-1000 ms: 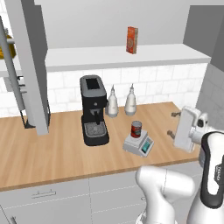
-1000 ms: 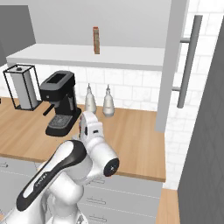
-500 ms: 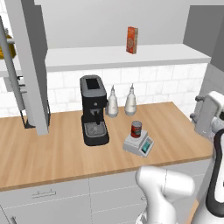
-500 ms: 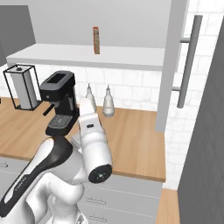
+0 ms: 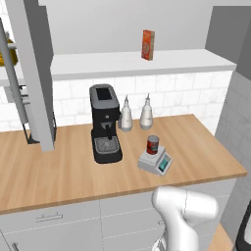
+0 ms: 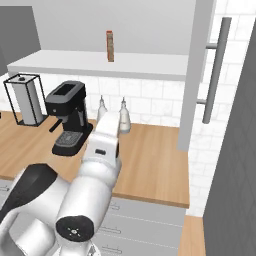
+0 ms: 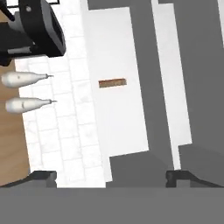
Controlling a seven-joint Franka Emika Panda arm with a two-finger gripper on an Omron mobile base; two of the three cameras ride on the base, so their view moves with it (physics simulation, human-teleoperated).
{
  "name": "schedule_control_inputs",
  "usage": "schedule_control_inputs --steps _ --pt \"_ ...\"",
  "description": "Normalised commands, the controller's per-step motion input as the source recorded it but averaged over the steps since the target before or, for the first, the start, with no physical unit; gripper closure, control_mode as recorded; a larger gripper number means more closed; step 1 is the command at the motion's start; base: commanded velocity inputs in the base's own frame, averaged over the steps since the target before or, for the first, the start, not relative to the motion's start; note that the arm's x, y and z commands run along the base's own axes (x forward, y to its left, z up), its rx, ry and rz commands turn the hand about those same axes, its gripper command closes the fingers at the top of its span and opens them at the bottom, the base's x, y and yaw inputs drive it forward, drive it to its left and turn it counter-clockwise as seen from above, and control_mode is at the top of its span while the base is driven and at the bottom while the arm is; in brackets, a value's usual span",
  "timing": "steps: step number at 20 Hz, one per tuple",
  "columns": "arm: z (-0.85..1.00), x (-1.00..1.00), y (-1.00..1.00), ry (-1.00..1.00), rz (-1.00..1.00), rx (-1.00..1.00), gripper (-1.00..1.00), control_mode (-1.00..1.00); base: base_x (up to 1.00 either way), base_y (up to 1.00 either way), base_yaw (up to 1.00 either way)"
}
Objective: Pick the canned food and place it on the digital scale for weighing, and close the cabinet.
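The canned food [image 5: 153,145], a small dark red tin, stands upright on the digital scale [image 5: 158,163] on the counter to the right of the coffee machine. No finger touches it. The cabinet stands open: one grey door [image 5: 30,73] juts out at the left, the other door [image 6: 197,75] with its silver bar handle [image 6: 216,65] at the right. In the hand view, rolled sideways, my gripper [image 7: 111,178] is open, its fingertips [image 7: 43,176] far apart with nothing between them, facing the cabinet door's edge [image 7: 148,87] and the white shelf.
A black coffee machine [image 5: 104,125] and two pale bottles [image 5: 146,113] stand at the back of the wooden counter [image 5: 59,176]. An orange-red box [image 5: 148,44] sits on the white shelf. A wire paper-towel holder [image 6: 24,99] stands at the far left. My white arm [image 6: 105,145] blocks the counter's middle.
The arm has swung up and to the right; the hand has left the left base view past its right edge. The can has stayed on the scale, and the jaws have stayed open.
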Motion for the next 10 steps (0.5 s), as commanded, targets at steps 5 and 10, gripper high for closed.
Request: schedule_control_inputs --steps 5,10 --pt "0.11 -0.61 -0.52 0.00 -0.23 0.11 -1.00 -1.00 0.00 0.00 0.00" --pt "0.00 -0.27 -0.64 -0.02 -0.28 -0.01 -1.00 -1.00 0.00 0.00 0.00"
